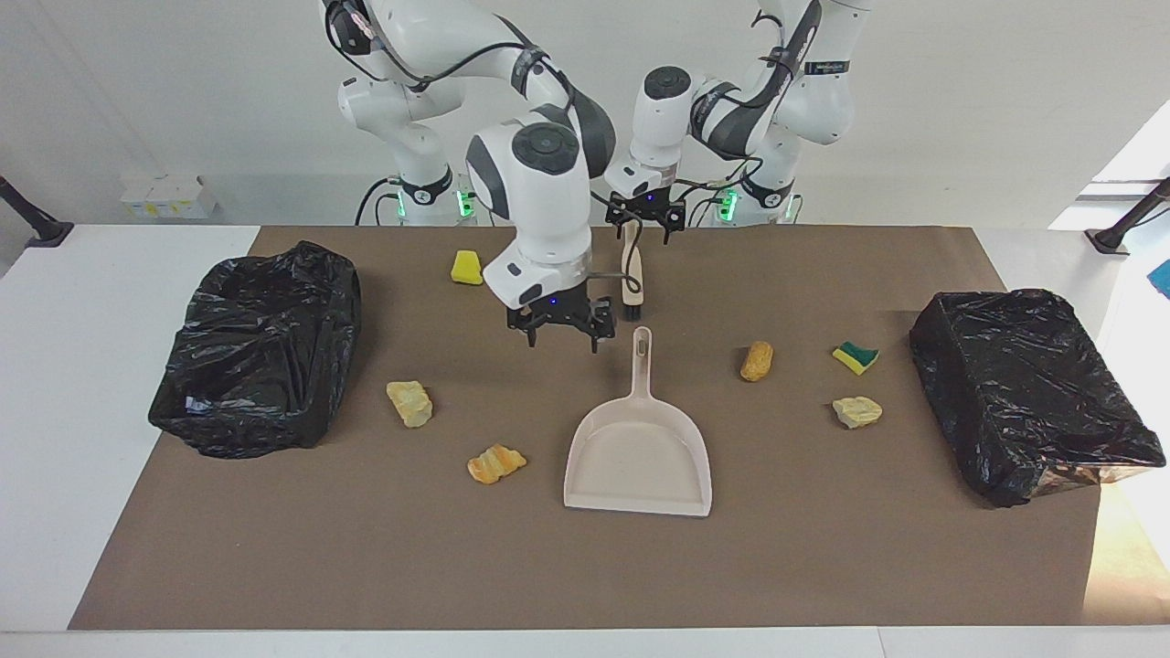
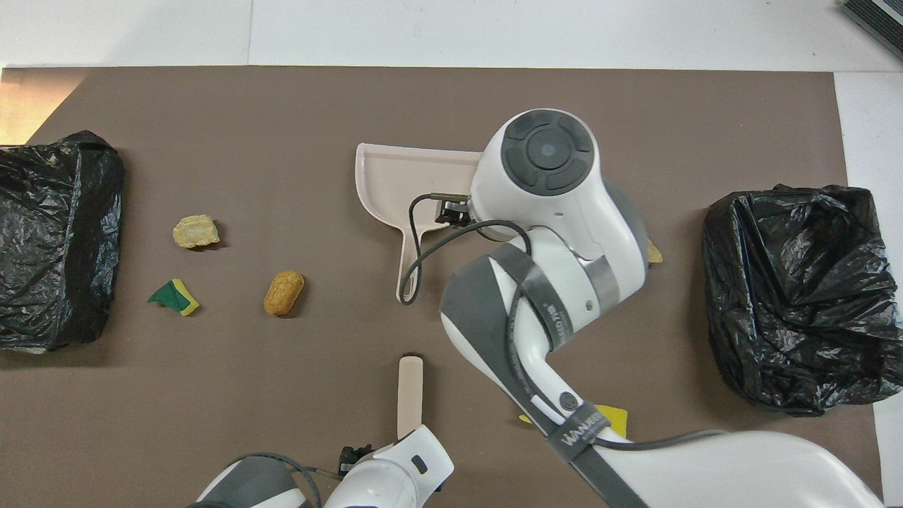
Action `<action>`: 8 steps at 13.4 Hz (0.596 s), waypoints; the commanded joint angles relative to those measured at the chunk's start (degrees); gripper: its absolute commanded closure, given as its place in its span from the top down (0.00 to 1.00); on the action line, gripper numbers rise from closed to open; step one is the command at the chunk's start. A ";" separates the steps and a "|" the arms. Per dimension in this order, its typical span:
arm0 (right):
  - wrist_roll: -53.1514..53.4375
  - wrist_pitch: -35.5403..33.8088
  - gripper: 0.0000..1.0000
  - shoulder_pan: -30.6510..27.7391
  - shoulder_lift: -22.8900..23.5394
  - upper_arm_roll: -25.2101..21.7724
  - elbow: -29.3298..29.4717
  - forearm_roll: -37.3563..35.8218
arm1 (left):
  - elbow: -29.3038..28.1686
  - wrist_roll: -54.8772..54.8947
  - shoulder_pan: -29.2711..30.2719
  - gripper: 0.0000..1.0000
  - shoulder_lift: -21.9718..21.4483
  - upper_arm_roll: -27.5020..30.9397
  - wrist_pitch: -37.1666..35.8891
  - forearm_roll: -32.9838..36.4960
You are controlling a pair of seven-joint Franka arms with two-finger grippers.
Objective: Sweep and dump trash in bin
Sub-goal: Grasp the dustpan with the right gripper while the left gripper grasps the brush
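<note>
Beige plastic dustpan [image 1: 638, 457] lies mid-surface, handle pointing toward robots. Orange rock-like lump [image 1: 496, 463] beside pan, toward right arm's end; pale beige lump [image 1: 409, 403] nearer robots. Yellow sponge chunk [image 1: 467, 267] nearest robots. Brown oval lump [image 1: 756, 361], green-and-yellow sponge [image 1: 856, 357], second pale lump [image 1: 856, 411] toward left arm's end. Black-bagged bin [image 1: 259, 349] at each end. Right end effector [image 1: 560, 327] beside dustpan handle, fingers spread. Left end effector [image 1: 647, 220] spread above beige brush [image 1: 632, 279].
</note>
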 commanded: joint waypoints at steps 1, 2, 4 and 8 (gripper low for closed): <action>5.18 1.80 1.00 3.70 4.95 -0.05 2.74 -2.66 | -4.57 -1.19 -3.42 1.00 -1.20 1.24 5.39 -0.25; 6.76 3.81 1.00 4.41 6.01 0.03 2.83 -2.75 | -4.57 -1.89 -3.77 1.00 -1.29 1.24 5.39 -0.25; 7.83 6.63 1.00 5.55 7.68 0.12 2.65 -2.75 | -4.48 -4.00 -4.21 0.91 -1.29 1.24 5.30 -0.25; 7.83 9.80 1.00 6.87 9.27 0.21 2.48 -2.74 | -4.40 -4.36 -4.22 0.37 -1.29 1.24 4.17 -0.25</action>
